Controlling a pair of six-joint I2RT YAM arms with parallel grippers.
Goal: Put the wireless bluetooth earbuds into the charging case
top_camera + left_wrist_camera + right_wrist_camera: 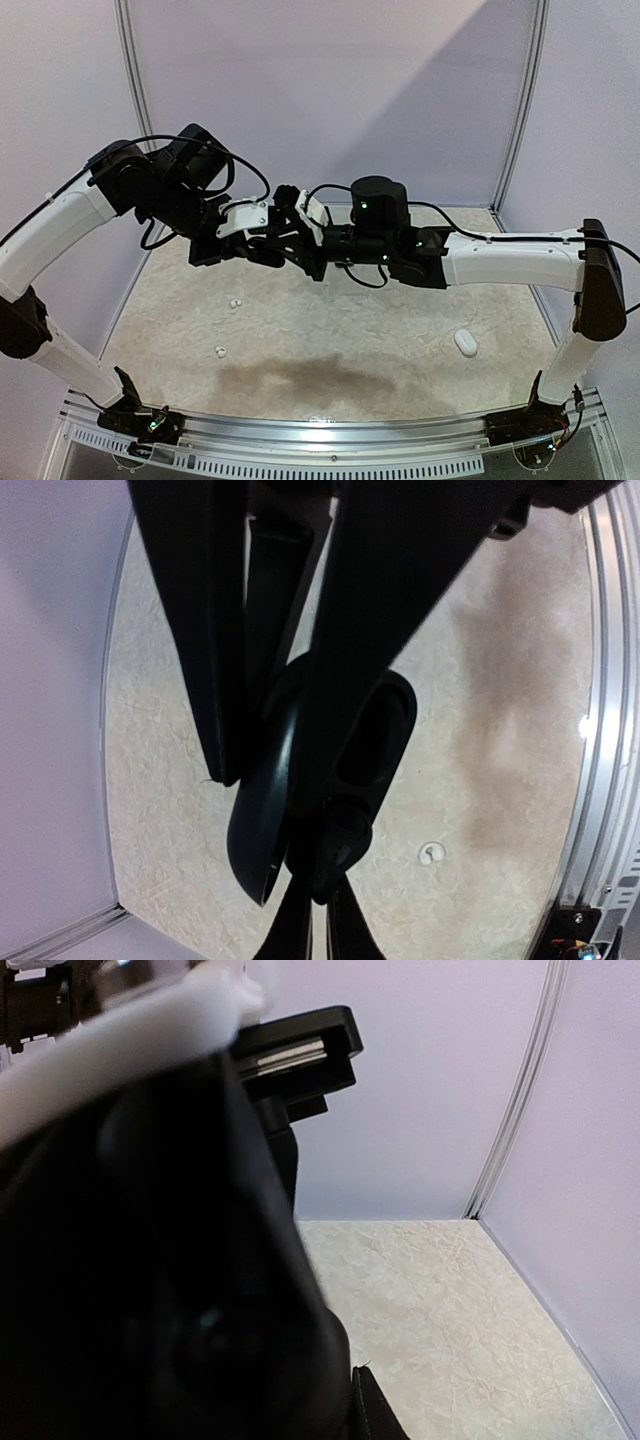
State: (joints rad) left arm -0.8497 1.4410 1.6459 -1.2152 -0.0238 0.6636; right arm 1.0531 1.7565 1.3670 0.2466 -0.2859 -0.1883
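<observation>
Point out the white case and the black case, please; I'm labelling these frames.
white case (466,343): top view, centre of its shell.
black case (375,732): left wrist view, hollow of its open half.

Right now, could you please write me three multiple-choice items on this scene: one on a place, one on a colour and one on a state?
1. Where does the white charging case lie?
A. on the right half of the table
B. at the table's far left corner
C. against the back wall

2. What colour is the held charging case between the fingers of the left gripper?
A. white
B. black
C. blue

3. In what state is the held charging case?
A. shut
B. open, its hollow showing
C. broken in two pieces

Answers:
1 A: the top view shows it on the right, towards the near edge.
2 B: the left wrist view shows a glossy black shell.
3 B: the lid stands away from the hollowed base.
</observation>
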